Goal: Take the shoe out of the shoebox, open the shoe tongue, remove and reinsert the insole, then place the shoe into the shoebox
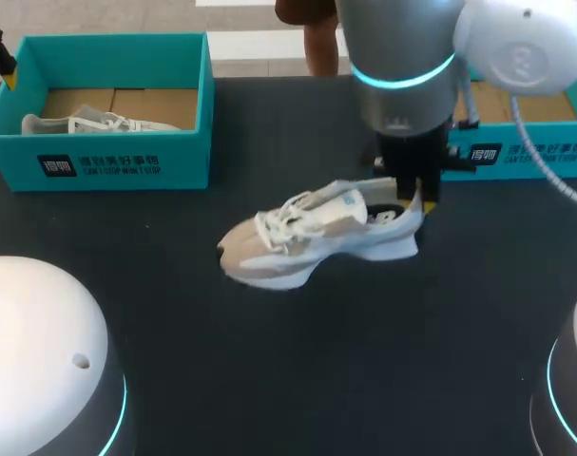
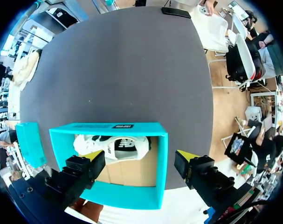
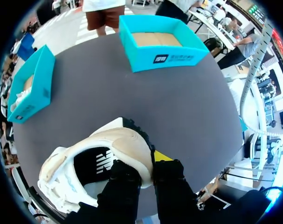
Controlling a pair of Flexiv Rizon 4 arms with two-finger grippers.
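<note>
Shoe [image 1: 317, 237] is noted out of its box, upright in the air above the dark bench [image 1: 269, 380] near the middle, toe toward the left side, laces looking tied and tongue not yet pulled open. Right end effector [image 3: 146, 165] is clamped on the heel collar, one finger inside the shoe and one outside against the heel. The heel is lifted off the bench. The empty shoebox [image 3: 171, 58] is seen well beyond the heel. Left end effector [image 2: 139, 158] is held with fingers wide apart, gripping nothing, above a second shoebox [image 2: 108, 193] in which another shoe [image 2: 113, 147] lies, well apart from the work. Risks, as judged: the hold is taken on a thin, soft collar only, so the shoe could pivot toe-down or slip free while raised. The collar could be crushed if squeezed harder. The insole could be pinned by the inner finger, so removal may be blocked until the grip is shifted. With laces tight, the tongue may not be opened one-handed.
</note>
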